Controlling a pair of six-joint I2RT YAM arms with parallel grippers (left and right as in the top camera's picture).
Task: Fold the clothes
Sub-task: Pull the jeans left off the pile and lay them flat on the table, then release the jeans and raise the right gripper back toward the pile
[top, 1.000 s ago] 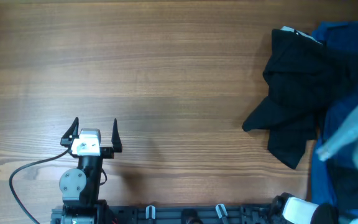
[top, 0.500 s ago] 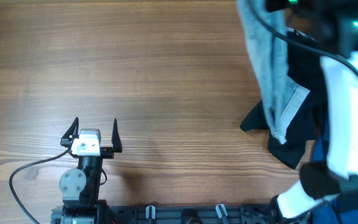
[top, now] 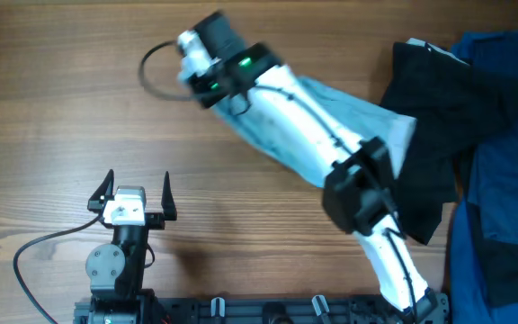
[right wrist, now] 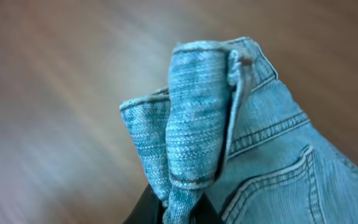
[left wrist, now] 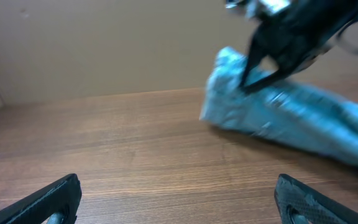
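The clothes, light-blue denim shorts (top: 371,115), trail across the table's middle under my right arm. My right gripper (top: 237,99) is shut on a bunched edge of the shorts (right wrist: 201,124) by the waistband; its black fingers (right wrist: 151,208) pinch the fold at the bottom of the right wrist view. A stitched pocket (right wrist: 291,186) shows beside the grip. In the left wrist view the shorts (left wrist: 291,118) lie ahead to the right, with the right gripper (left wrist: 253,78) clamped on their raised end. My left gripper (top: 137,187) stands open near the front left, with only bare wood between its fingertips (left wrist: 51,199).
A black garment (top: 434,99) lies at the right, partly over dark-blue fabric (top: 502,171) along the right edge. The right arm (top: 349,180) crosses the table diagonally from the front right. Its cable (top: 151,76) loops at the upper left.
My right arm has swung from the right-hand pile to the table's upper middle, carrying the shorts leftward. The left arm has not moved.
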